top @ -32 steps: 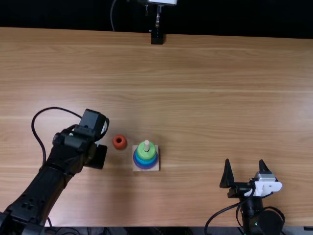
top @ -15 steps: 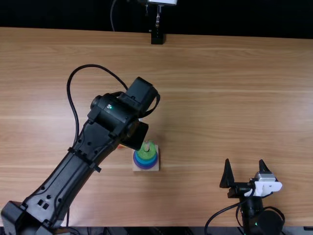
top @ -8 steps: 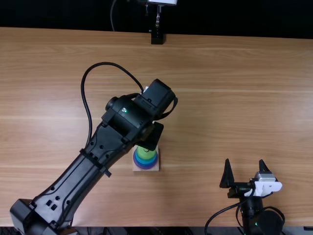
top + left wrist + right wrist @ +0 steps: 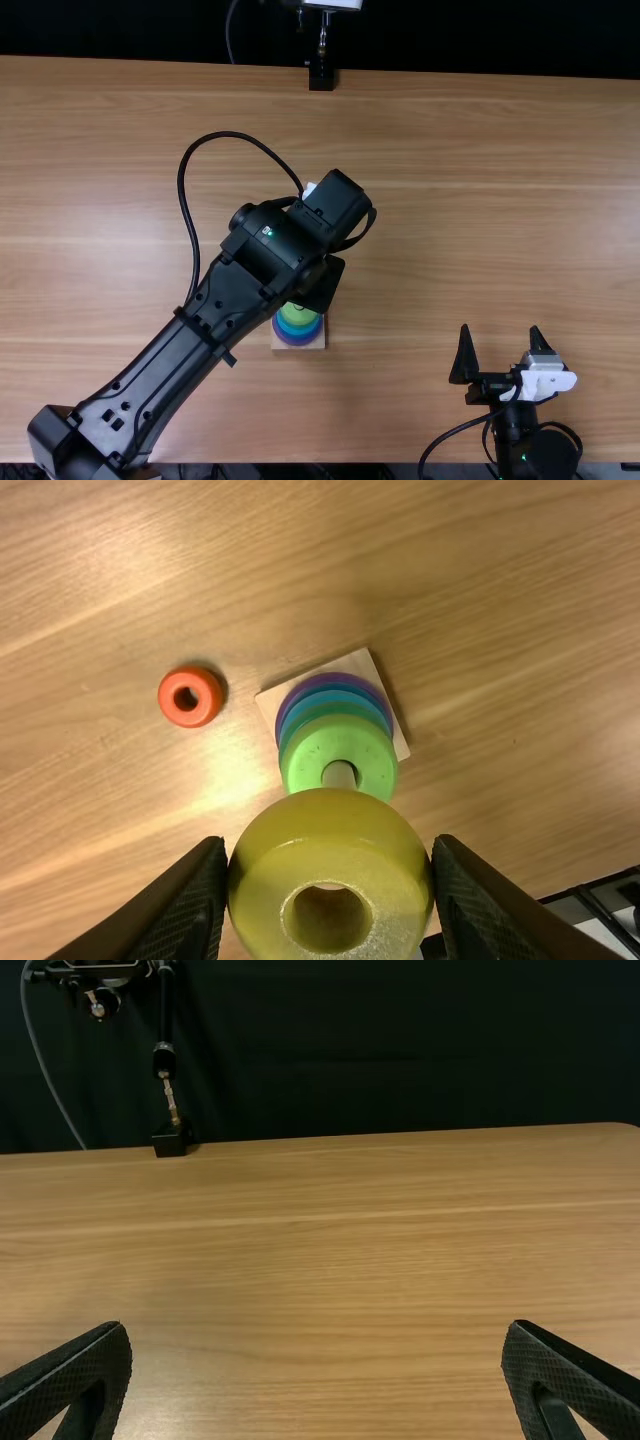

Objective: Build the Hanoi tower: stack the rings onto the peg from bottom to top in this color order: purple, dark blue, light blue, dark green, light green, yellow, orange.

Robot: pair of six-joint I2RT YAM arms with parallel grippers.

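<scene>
So we've got the left gripper (image 4: 325, 284) over the stack, and its jaws are clamped on the yellow ring (image 4: 330, 830), one finger pressing each side. In the left wrist view the ring sits right between the tips of the left gripper (image 4: 330, 852), with its hole facing our camera. The wooden peg (image 4: 339, 774) pokes up just past the held ring's edge, so our jaws are pretty much beside or above it. We honestly can't tell how much height is left between the two.

Just beyond those jaws is the square base (image 4: 358, 662) with the stack on it. We see the purple ring (image 4: 325, 679) at the bottom, blue rings (image 4: 330, 694) above it, then a darker green ring (image 4: 325, 713), and the light green ring (image 4: 305, 755) on top, with the peg coming up through its hole. So yellow isn't seated on the stack, it's in our fingers. The orange ring (image 4: 206, 712) lies flat on the table (image 4: 480, 600), off to one side of the left jaws and apart from the base.

Over on the other side, the right gripper (image 4: 500, 330) is well apart from the stack. Its jaws are spread wide with nothing in them, and way out past the fingertips we've got a dark stand (image 4: 172, 1140) at the table's far edge.
</scene>
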